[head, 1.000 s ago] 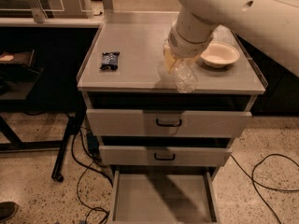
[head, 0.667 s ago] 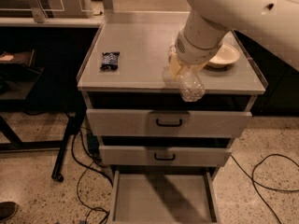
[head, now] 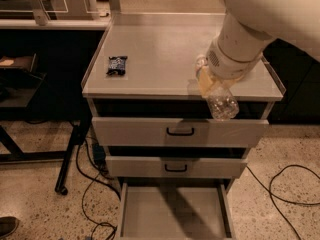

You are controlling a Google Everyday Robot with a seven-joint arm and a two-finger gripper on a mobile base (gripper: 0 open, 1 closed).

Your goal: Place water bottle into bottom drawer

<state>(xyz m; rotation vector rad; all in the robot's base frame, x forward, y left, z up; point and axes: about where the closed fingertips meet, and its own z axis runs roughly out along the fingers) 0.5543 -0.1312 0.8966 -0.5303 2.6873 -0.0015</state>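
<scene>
The water bottle (head: 221,103), clear and crinkled, hangs tilted past the front edge of the cabinet top, in front of the top drawer's upper right. My gripper (head: 206,79) is shut on the water bottle's upper part; the big white arm (head: 260,19) hides most of the gripper. The bottom drawer (head: 175,214) is pulled out, a shallow grey tray with a bare floor, straight below and slightly left of the bottle.
A small dark snack packet (head: 117,65) lies on the left of the grey cabinet top (head: 160,49). The two upper drawers (head: 180,132) with dark handles are shut. Cables (head: 285,184) trail on the speckled floor to both sides. A dark table stands at left.
The arm has carried the bottle forward and to the right, from above the cabinet top to beyond its front edge. The white bowl is now hidden behind the arm.
</scene>
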